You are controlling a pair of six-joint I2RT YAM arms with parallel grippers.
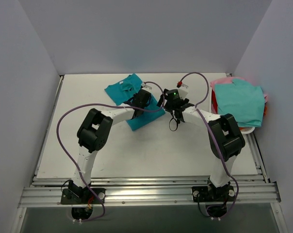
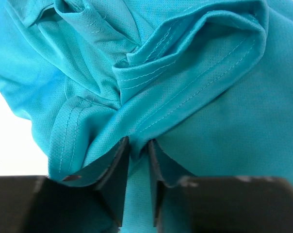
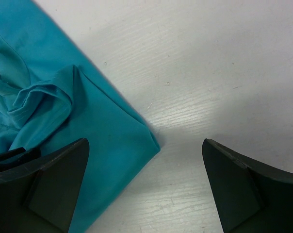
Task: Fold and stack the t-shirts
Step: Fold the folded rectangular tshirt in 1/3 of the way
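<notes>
A deep teal-blue t-shirt (image 1: 121, 90) lies partly folded on the white table behind the arms. My left gripper (image 1: 142, 98) is down on its right side. In the left wrist view the jaws (image 2: 139, 142) stand close together, with a raised fold of the teal shirt (image 2: 209, 97) pinched between their tips. My right gripper (image 1: 172, 101) hovers just right of the shirt, wide open and empty. In the right wrist view it (image 3: 145, 145) straddles the shirt's folded corner (image 3: 103, 141) and bare table (image 3: 209, 73). A lighter aqua-green t-shirt (image 1: 241, 102) lies over pink (image 1: 220, 81) and red cloth at the right.
The white basket (image 1: 248, 130) under the pile of shirts sits at the table's right edge. Grey walls close in the table on the left, back and right. Purple cables loop above both arms.
</notes>
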